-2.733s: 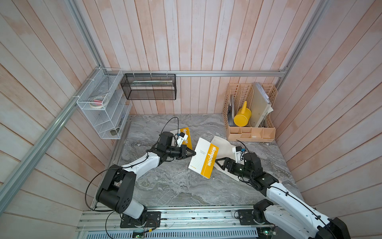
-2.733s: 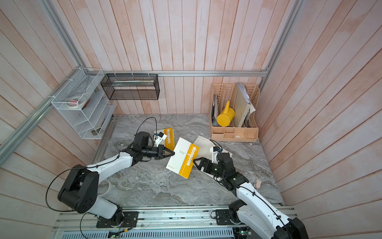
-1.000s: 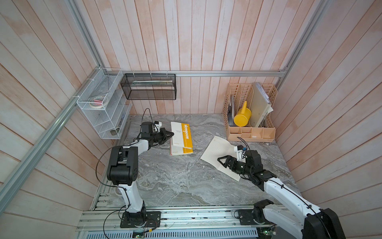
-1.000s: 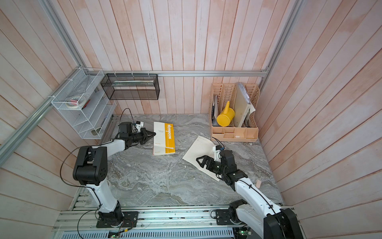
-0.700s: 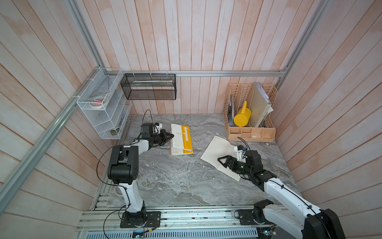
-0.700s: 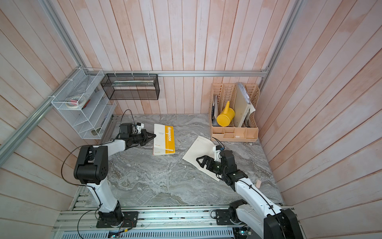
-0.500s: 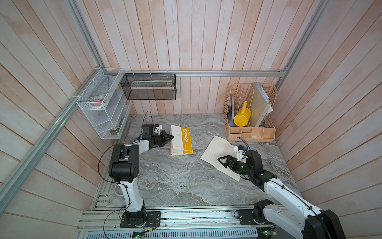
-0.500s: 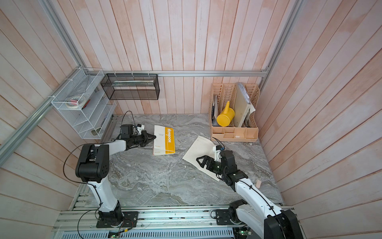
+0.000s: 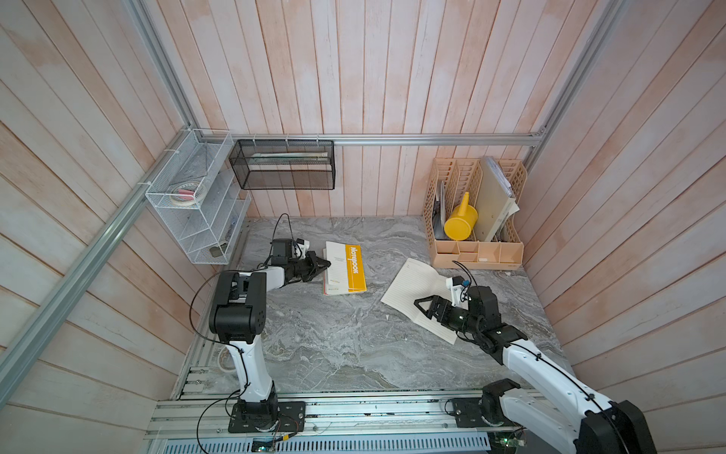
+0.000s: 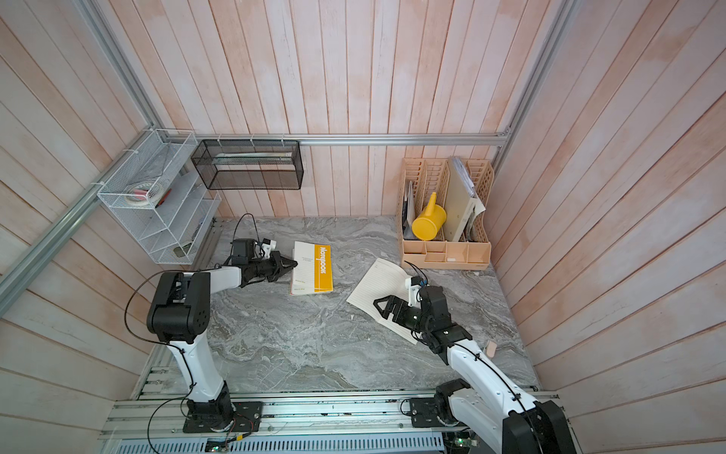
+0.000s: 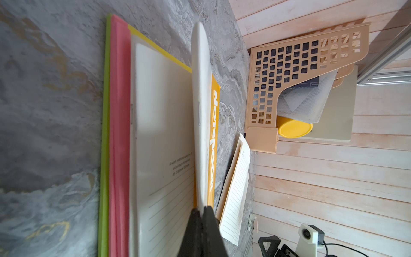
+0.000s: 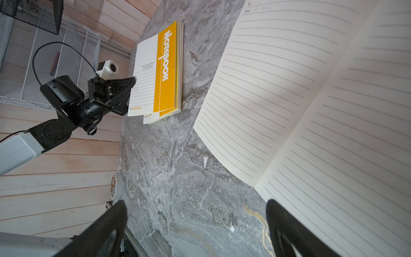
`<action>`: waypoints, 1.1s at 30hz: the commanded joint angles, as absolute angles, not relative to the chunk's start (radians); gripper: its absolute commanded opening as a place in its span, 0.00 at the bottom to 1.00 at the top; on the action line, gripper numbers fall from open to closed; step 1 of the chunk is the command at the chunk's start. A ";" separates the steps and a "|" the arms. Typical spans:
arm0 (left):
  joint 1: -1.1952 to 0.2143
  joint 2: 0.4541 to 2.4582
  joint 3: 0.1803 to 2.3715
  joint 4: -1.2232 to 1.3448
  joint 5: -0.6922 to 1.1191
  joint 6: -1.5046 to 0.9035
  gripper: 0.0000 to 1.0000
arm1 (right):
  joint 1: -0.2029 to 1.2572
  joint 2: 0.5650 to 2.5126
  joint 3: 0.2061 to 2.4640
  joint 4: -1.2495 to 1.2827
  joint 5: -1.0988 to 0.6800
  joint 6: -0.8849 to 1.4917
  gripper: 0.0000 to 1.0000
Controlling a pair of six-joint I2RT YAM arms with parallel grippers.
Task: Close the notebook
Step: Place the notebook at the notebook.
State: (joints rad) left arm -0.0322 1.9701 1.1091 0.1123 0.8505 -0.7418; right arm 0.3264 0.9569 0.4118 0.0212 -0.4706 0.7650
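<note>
Left hand pinched shut, right hand spread open.

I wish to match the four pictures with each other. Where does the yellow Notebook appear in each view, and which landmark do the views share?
Top view: the yellow Notebook lies left of centre.
Top view: the same spot.
Left wrist view: close up, filling the middle.
Right wrist view: farther off, beyond the open lined book.
Shared landmark: that open lined book, beside it in all four views.
</note>
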 commanded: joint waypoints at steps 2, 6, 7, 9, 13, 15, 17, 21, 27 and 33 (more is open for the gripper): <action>-0.026 1.992 1.105 0.105 0.823 -0.709 0.00 | 0.323 0.937 0.412 -0.004 -0.472 0.762 0.98; -0.026 1.999 1.103 0.106 0.817 -0.708 0.00 | 0.323 0.935 0.413 -0.008 -0.471 0.761 0.98; -0.026 2.000 1.101 0.105 0.812 -0.709 0.00 | 0.322 0.936 0.414 -0.008 -0.471 0.760 0.98; -0.026 2.000 1.097 0.110 0.809 -0.711 0.00 | 0.323 0.933 0.416 -0.011 -0.471 0.762 0.98; -0.026 2.005 1.084 0.126 0.807 -0.719 0.00 | 0.323 0.927 0.413 -0.012 -0.471 0.763 0.98; -0.026 2.009 1.080 0.123 0.806 -0.718 0.00 | 0.323 0.922 0.409 -0.014 -0.469 0.765 0.98; -0.026 2.008 1.073 0.125 0.802 -0.715 0.00 | 0.324 0.917 0.406 -0.015 -0.469 0.765 0.98; -0.026 2.009 1.058 0.129 0.794 -0.712 0.02 | 0.323 0.911 0.401 -0.015 -0.470 0.768 0.98; -0.024 2.008 1.054 0.128 0.787 -0.712 0.13 | 0.323 0.905 0.402 -0.018 -0.471 0.770 0.98; -0.023 1.982 1.048 0.109 0.774 -0.708 0.16 | 0.323 0.896 0.396 -0.016 -0.471 0.775 0.98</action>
State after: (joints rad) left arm -0.0307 1.9915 1.0645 0.1188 0.8001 -0.7254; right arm 0.3264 0.9085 0.4080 -0.0032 -0.4702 0.7692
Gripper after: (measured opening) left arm 0.156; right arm 0.983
